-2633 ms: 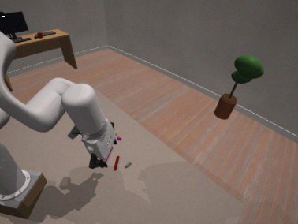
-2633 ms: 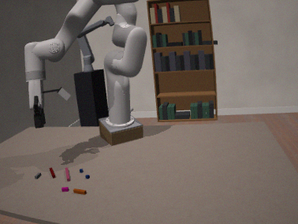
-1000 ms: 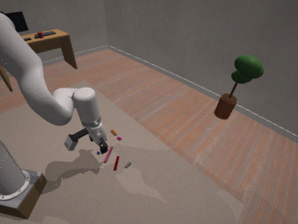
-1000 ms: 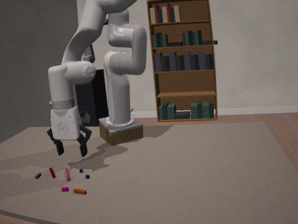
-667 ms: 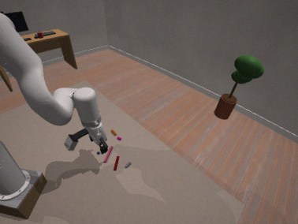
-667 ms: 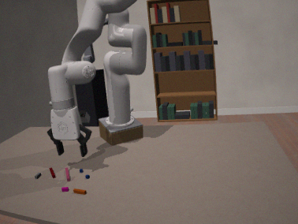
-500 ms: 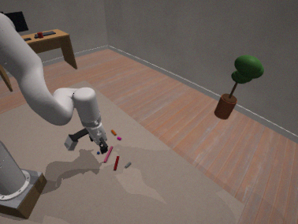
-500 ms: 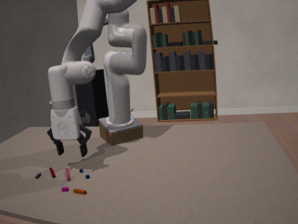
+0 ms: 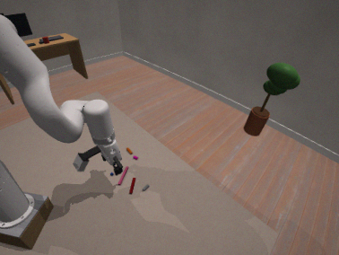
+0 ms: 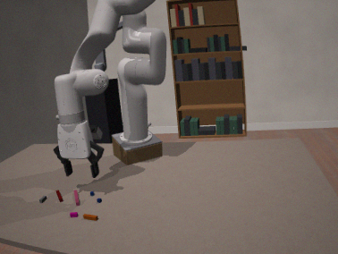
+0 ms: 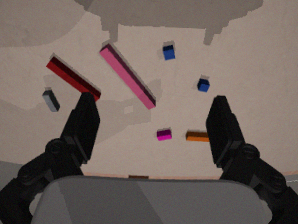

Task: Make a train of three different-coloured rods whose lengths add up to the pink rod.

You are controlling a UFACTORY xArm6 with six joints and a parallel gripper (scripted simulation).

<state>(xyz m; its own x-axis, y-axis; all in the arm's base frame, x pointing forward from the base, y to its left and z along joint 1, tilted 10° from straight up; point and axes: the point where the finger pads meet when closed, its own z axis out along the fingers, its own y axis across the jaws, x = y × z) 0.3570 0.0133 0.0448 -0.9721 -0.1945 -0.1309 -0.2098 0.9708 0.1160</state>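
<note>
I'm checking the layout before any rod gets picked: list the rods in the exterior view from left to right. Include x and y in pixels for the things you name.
Grey rod (image 10: 43,199) (image 11: 51,101) (image 9: 145,188), red rod (image 10: 59,196) (image 11: 73,78) (image 9: 133,186), orange rod (image 10: 90,217) (image 11: 198,136) (image 9: 129,151); the magenta, pink and blue rods overlap others sideways, so I leave them out.

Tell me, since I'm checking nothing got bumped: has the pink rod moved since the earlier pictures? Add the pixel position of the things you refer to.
No. In the exterior view the pink rod (image 9: 123,175) (image 10: 77,198) (image 11: 128,77) lies where it did, judged against the robot's base block (image 10: 138,153).
</note>
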